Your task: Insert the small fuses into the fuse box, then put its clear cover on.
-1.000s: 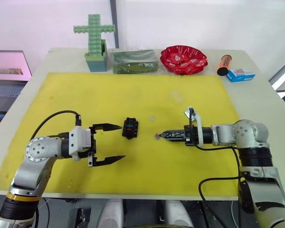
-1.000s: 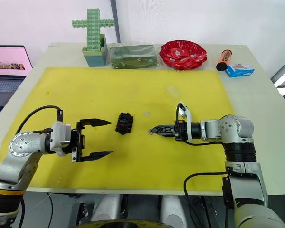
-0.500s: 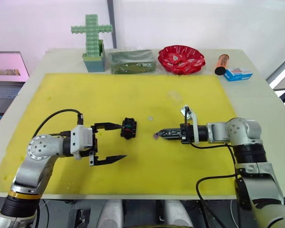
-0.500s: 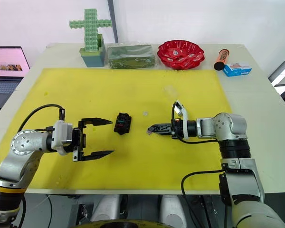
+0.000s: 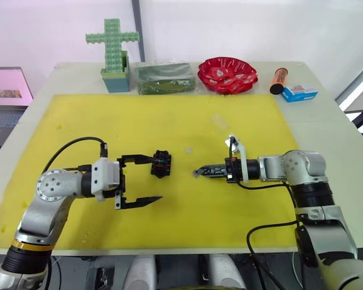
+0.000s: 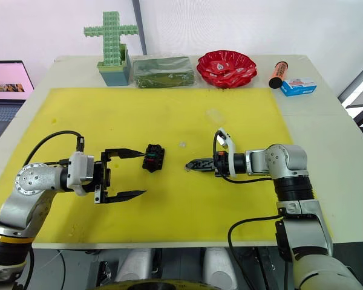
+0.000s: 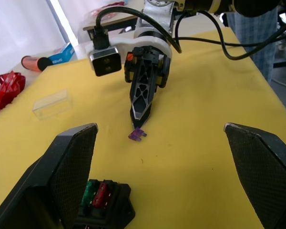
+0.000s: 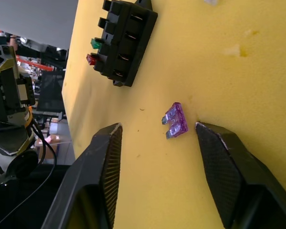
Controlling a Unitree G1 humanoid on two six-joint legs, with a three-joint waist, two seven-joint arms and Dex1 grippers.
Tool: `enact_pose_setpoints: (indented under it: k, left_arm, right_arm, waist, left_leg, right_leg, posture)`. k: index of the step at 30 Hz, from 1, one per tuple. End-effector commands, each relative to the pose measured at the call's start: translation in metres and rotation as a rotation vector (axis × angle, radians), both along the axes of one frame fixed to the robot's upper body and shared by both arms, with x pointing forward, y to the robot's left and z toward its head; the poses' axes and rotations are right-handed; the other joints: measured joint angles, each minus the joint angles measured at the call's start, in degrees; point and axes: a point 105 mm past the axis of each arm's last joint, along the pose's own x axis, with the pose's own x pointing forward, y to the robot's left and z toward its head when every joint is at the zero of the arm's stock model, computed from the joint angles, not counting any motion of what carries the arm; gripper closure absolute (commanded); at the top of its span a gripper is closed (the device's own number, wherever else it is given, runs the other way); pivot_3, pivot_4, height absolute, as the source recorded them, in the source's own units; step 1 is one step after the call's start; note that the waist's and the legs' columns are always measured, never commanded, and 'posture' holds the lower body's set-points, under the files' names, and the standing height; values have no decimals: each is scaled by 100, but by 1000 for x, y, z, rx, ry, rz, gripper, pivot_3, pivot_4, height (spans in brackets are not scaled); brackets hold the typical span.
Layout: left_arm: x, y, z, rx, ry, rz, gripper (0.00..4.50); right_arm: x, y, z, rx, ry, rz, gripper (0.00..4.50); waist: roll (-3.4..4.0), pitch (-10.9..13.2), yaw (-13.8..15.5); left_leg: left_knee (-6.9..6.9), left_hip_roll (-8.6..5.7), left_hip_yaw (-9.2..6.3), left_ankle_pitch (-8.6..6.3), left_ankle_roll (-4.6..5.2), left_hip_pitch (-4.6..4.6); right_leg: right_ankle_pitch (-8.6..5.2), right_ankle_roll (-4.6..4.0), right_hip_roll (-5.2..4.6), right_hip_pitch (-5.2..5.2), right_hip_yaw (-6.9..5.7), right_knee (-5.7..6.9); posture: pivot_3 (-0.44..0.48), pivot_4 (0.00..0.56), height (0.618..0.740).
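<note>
The black fuse box [image 5: 160, 163] lies on the yellow mat [image 5: 109, 121] with a green fuse [image 7: 88, 193] and a red fuse [image 7: 102, 191] seated in its slots. My left gripper [image 5: 154, 179] is open, and its far finger reaches the box's left side. A purple fuse [image 8: 175, 120] lies flat on the mat to the right of the box. My right gripper [image 8: 157, 125] is narrowly open with its tips on either side of that fuse, not holding it. The clear cover [image 7: 52, 102] rests on the mat farther back. A tiny pale piece [image 5: 189, 149] lies behind the purple fuse.
Along the table's back edge stand a green block cross [image 5: 111, 45] in a teal holder, a dark green packet [image 5: 164, 77], a red bowl [image 5: 227, 74], an orange tube [image 5: 277, 80] and a blue-and-white box [image 5: 299, 93]. A laptop [image 5: 9, 90] sits off the table's left.
The whole picture has shifted with the camera. My left gripper's far finger has edged closer to the fuse box. The right gripper stays at the purple fuse.
</note>
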Motion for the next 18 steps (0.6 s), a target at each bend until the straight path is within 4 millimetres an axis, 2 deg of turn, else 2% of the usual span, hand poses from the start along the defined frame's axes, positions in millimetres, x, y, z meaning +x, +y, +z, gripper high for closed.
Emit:
enact_pose_setpoints:
  k: [1, 10, 13, 18]
  left_arm:
    - [-1, -1, 4, 8, -17, -2, 0]
    - [0, -2, 4, 15, -23, -3, 0]
    - [1, -2, 4, 16, -25, 0, 0]
    - [1, -4, 2, 19, -23, 0, 0]
  right_arm:
    - [-1, 5, -2, -3, 7, 15, 1781]
    - [1, 7, -7, -23, -4, 17, 1781]
    - [4, 6, -12, -45, -6, -6, 2326]
    - [8, 2, -20, -85, -25, -28, 4133]
  waist:
    - [0, 0, 0]
    - [0, 0, -8]
    - [-1, -1, -9]
    - [-3, -2, -7]
  left_leg:
    - [0, 0, 0, 0, 0, 0]
    - [0, 2, 0, 0, 0, 1]
    - [0, 4, 0, 0, 0, 1]
    - [0, 4, 1, 0, 0, 2]
  right_leg:
    - [0, 0, 0, 0, 0, 0]
    - [0, 0, 2, 0, 0, 1]
    - [0, 0, 4, 0, 0, 1]
    - [0, 0, 4, 1, 0, 2]
  posture:
    - [0, 150, 740]
    - [0, 150, 740]
    - [0, 150, 740]
    - [0, 150, 740]
